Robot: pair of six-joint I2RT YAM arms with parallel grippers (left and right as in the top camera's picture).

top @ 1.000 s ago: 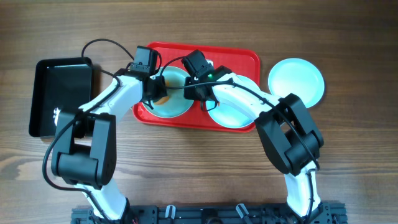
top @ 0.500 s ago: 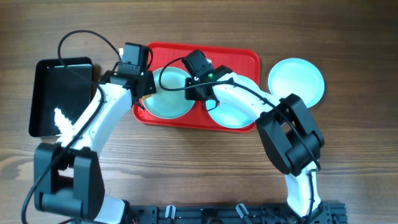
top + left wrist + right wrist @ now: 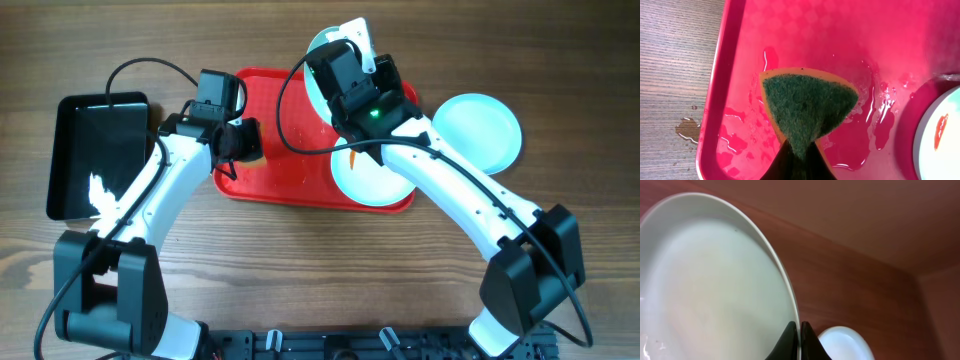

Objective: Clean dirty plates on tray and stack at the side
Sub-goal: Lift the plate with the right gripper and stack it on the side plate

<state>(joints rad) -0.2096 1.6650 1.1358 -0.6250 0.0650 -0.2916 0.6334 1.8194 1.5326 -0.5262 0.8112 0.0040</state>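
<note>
1. Left gripper (image 3: 247,145) first, from overhead: it sits pressed shut over the left end of the red tray (image 3: 300,172), with something small pinched in it.
2. Right gripper (image 3: 338,48) is up at the tray's far edge, clamped on the rim of the held plate (image 3: 316,70), which stands tilted almost on edge, clear of the tray floor.
3. Same view: the smeared plate (image 3: 375,182) lies flat at the tray's right end, an orange streak near its left rim. The third plate (image 3: 480,130) rests on the bare tabletop (image 3: 300,285), just right of the tray. Over on the left sits a black tray (image 3: 100,130), apart from the red one.
4. Left wrist view now: the jaws pinch a sponge (image 3: 807,107), green scouring face showing, orange edge around it, fanned out over the wet tray floor. Puddles glisten all around it. The smeared plate peeks in at the right edge, and a water drop (image 3: 687,130) sits on the wood.
5. Right wrist view: the fingers (image 3: 787,342) press together on the held plate's rim, and its pale face fills the left side. Low in the frame, the third plate lies on brown wood.
</note>
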